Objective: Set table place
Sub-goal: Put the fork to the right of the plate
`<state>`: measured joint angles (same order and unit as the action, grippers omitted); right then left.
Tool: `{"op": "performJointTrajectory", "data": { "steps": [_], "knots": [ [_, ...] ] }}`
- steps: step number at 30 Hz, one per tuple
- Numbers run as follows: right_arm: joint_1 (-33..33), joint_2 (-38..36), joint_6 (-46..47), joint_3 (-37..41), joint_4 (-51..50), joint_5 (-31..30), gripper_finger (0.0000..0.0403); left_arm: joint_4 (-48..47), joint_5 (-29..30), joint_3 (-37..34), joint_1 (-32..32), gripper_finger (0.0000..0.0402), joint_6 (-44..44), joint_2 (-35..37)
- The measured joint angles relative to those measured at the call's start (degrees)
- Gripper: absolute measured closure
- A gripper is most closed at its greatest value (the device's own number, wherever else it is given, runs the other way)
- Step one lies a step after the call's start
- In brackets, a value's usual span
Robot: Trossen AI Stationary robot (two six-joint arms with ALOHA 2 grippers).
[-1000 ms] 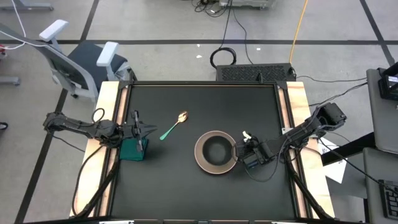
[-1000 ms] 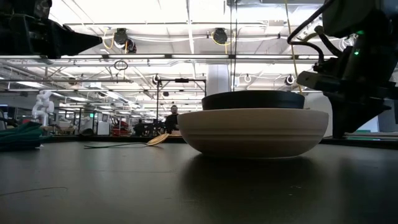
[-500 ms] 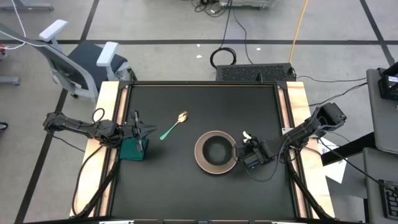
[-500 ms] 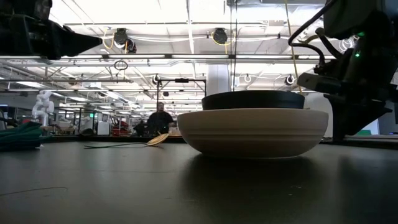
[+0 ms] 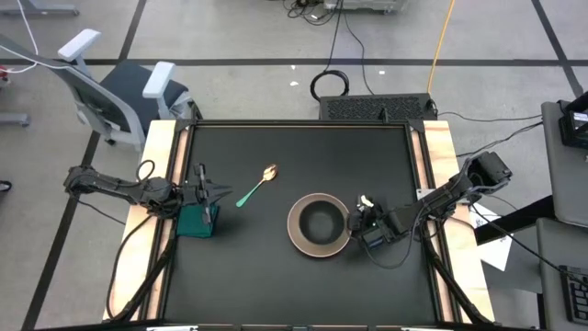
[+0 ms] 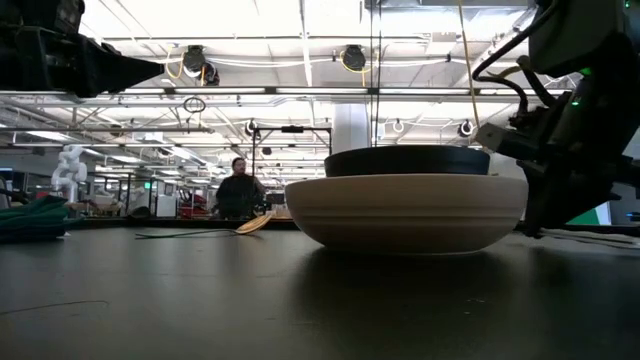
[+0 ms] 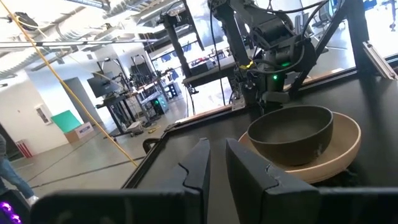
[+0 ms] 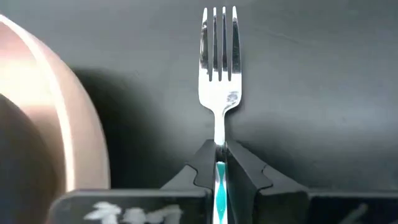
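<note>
- The right gripper [image 8: 219,167] has its jaws pinched together on the handle of the slim silver fork [image 8: 218,59], whose tines point straight ahead of them over the matte black table [image 8: 323,81]; holding it by the handle end lets the tines lie flat beside the plate.
- Just to one side of those jaws sits the round pinkish-beige plate [image 5: 297,237], with the smaller black round bowl [image 5: 318,222] nested inside, so the fork seems meant for the plate's flank.
- The left gripper [image 5: 204,191] waits at the table's left edge above a green cloth [image 5: 195,222], jaws nearly closed and apparently empty.
- The high and low views show the gold-bowled spoon with its green handle [image 5: 257,185] lying well apart from both jaws, not yet placed.
- Only the right wrist view shows the fork clearly; elsewhere the arm mostly hides it.
</note>
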<state>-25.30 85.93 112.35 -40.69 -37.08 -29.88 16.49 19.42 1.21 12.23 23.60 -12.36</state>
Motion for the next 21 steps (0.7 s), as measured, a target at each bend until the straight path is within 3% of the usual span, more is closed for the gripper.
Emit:
{"op": "performJointTrajectory", "data": {
  "steps": [21],
  "knots": [
    [-0.31, 3.88, 2.62, -0.15, 1.57, 0.29, 0.039, -1.07, 0.0, 0.0, 0.01, 0.0344, 0.02, -0.01]
  ]
}}
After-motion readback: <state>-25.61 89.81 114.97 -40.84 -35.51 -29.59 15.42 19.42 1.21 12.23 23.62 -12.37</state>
